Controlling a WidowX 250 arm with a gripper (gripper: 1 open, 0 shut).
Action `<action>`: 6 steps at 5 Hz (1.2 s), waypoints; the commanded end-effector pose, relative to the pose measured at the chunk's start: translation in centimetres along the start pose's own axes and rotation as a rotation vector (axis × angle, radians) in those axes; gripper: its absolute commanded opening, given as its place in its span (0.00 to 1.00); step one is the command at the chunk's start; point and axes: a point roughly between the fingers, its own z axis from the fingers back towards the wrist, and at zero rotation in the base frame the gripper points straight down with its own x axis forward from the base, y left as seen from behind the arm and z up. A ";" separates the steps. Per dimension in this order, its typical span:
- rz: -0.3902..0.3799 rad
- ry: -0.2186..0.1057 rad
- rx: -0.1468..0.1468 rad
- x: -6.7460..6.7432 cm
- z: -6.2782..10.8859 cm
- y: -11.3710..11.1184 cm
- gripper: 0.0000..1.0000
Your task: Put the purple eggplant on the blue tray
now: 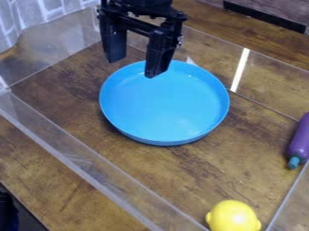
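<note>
Your end effector hangs spread and empty over the blue tray's far rim; the purple eggplant lies well apart, at the right edge, on the surface.

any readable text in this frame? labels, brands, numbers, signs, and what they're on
None: no text, label, brand, number or sign can be read in this view.
blue tray: plain, no marking.
purple eggplant: plain, partly cut off at the frame edge.
yellow lemon: plain.
hand: black, no legible marking at this resolution.
wooden table: bare wood grain and glare only.
</note>
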 end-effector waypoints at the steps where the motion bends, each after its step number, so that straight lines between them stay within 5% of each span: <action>1: 0.024 0.015 -0.004 0.2 -1.0 -0.7 1.00; 2: 0.046 0.019 -0.012 1.3 -2.2 -2.4 1.00; 5: -0.233 -0.045 -0.001 6.3 -4.2 -11.7 1.00; 6: -0.232 -0.064 0.000 8.4 -5.3 -14.3 1.00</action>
